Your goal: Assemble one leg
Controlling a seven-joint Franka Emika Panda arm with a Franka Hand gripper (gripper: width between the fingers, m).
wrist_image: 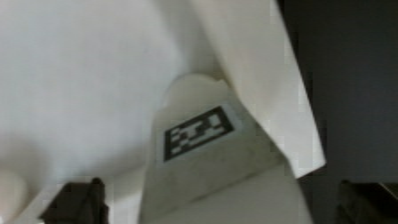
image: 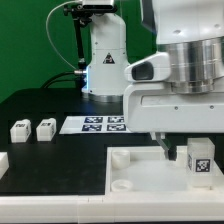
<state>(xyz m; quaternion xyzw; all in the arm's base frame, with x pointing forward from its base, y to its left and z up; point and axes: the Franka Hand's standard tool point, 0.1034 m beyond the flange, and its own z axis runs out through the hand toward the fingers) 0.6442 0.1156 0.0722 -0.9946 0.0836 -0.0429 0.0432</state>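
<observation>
A leg (image: 200,158), a small white block with a black-and-white tag, stands upright at the near right corner of the large white rimmed panel (image: 130,172). My gripper (image: 194,150) hangs over it, one finger (image: 165,149) left of the leg with a gap; the other finger is out of frame. In the wrist view the leg (wrist_image: 199,132) lies between the dark fingertips (wrist_image: 80,203) of the gripper (wrist_image: 222,206), with space on both sides. The jaws look open around it. Two more legs (image: 20,130) (image: 46,128) lie at the exterior view's left.
The marker board (image: 100,124) lies on the black table behind the panel. The robot base (image: 103,60) stands at the back. A white part (image: 3,160) shows at the left edge. The panel has a round corner socket (image: 120,184).
</observation>
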